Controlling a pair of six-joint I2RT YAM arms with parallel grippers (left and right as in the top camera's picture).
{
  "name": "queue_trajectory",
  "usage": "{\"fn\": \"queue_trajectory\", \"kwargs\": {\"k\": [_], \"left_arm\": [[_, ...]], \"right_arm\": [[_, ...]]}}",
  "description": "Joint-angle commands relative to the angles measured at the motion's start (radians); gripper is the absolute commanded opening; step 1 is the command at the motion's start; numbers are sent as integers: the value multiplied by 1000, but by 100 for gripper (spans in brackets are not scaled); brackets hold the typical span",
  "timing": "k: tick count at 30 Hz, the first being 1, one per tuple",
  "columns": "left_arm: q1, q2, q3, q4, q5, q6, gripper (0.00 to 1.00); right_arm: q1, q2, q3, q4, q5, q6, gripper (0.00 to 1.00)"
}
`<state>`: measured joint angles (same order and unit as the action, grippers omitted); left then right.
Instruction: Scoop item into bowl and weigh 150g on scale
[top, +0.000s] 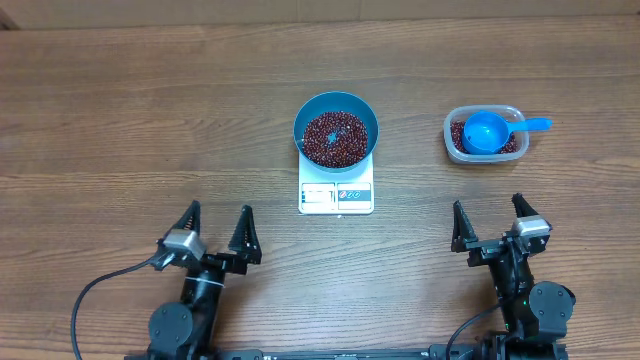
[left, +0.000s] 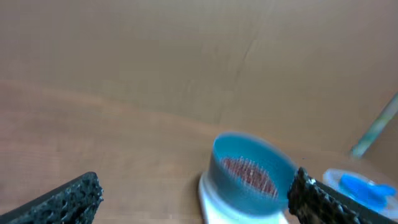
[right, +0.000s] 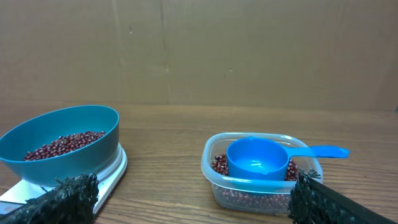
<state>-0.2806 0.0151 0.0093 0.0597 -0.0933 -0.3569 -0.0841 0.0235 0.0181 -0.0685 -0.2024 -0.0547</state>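
The deep blue bowl (top: 336, 130) stands on the white scale (top: 336, 193) at the table's middle, holding a layer of dark red-brown beans (top: 335, 139). More beans (right: 219, 165) lie in a clear plastic tub (top: 485, 135) at the right, with a blue handled scoop (top: 490, 131) resting in it. My left gripper (top: 218, 232) stands open near the front left, empty. My right gripper (top: 492, 222) stands open near the front right, below the tub, empty. The right wrist view shows the bowl (right: 61, 144), scale (right: 111, 175), tub (right: 261, 186) and scoop (right: 258, 157) ahead of the fingers. The left wrist view is blurred, with the bowl (left: 252, 174) ahead.
A brown cardboard wall (right: 199, 50) closes off the back of the wooden table (top: 120, 130). Cables trail from both grippers down to the front edge.
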Motion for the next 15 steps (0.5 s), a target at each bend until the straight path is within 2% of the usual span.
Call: {"fn": "queue_trajectory", "kwargs": {"k": [1,3,5,15], "left_arm": [[7,-12,-5,-75,15,21,100],[7,-12,-5,-138,16,23,99],[6,-3,-5,-133,31,53,100],[5,0,-5,-134,39,54,100]], "right_arm": [[5,-2,-10,5,8,6,100],[5,-2,-10,5,8,6,100],[5,-2,-10,5,8,6,100],[5,-2,-10,5,7,6,100]]}}
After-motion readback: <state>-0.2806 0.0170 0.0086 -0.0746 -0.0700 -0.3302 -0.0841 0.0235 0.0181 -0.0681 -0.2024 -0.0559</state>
